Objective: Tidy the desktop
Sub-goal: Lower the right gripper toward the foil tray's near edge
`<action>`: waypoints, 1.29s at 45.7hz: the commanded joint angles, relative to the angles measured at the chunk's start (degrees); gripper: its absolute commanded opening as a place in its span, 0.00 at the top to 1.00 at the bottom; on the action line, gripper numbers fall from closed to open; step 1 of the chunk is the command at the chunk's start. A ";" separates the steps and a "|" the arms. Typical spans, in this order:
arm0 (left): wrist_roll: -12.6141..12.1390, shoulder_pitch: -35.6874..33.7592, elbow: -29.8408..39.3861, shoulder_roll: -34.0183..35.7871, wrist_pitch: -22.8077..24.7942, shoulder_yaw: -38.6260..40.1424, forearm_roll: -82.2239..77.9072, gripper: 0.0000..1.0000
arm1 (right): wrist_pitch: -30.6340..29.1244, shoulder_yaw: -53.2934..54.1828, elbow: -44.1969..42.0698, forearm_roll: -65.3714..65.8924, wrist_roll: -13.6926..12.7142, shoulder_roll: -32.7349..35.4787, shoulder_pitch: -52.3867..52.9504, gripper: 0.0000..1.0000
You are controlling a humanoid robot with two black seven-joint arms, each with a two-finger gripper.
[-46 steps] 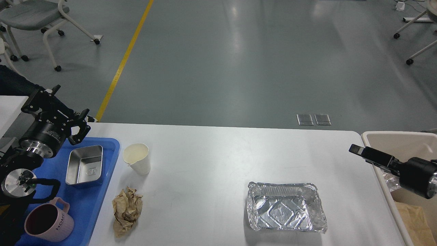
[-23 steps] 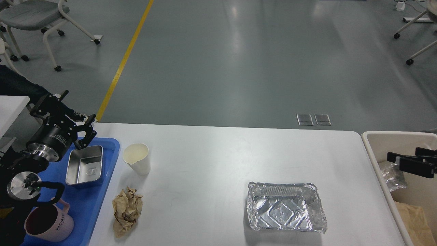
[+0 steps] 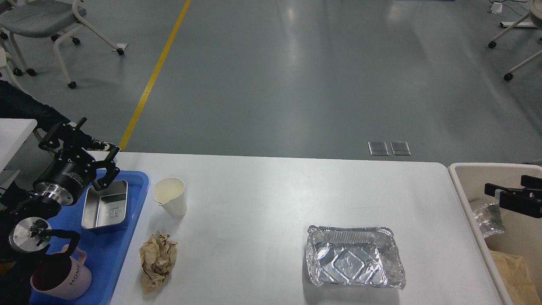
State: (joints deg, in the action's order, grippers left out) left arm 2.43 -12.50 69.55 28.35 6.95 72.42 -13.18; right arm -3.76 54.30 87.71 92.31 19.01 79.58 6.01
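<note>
The white desktop [image 3: 262,199] holds a white paper cup [image 3: 170,197], a crumpled brown paper ball [image 3: 157,261] and an empty foil tray [image 3: 354,262]. My left gripper [image 3: 86,149] is open and empty, hovering over the far edge of the blue tray [image 3: 108,254], well above a steel container [image 3: 106,206]. My right gripper [image 3: 511,186] is at the right edge over the beige bin [image 3: 459,180], its fingers apart and empty, above a clear plastic wrapper [image 3: 488,218] lying in the bin.
A pink mug [image 3: 59,276] marked HOME stands at the near end of the blue tray. Brown paper [image 3: 513,267] lies in the bin. Office chairs stand on the grey floor beyond the table.
My right gripper has drawn back to the right, from the table's edge to over the bin, and the clear wrapper still lies in the bin. My left gripper has shifted slightly right.
</note>
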 commanded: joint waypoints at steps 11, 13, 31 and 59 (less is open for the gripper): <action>0.03 0.11 -0.38 0.03 -0.01 0.09 0.09 0.04 | 0.16 -6.22 1.67 12.35 -6.00 -3.64 -1.70 0.00; 0.03 0.11 -0.38 0.03 -0.01 0.09 0.09 0.04 | -0.02 -7.44 1.50 14.99 -6.35 -4.43 -1.70 0.00; 0.03 0.46 -0.29 -0.14 -0.62 0.00 0.00 0.04 | -4.24 -10.09 -4.30 9.20 -6.79 -11.02 0.06 0.00; 0.03 1.34 -0.29 -0.05 -1.41 -0.09 0.00 0.04 | -5.47 -14.21 -7.55 8.94 -6.18 -25.17 4.45 0.00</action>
State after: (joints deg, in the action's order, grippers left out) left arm 2.46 -11.25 69.26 28.25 5.55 72.35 -13.19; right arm -9.14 42.72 81.25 101.45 12.79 56.19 8.21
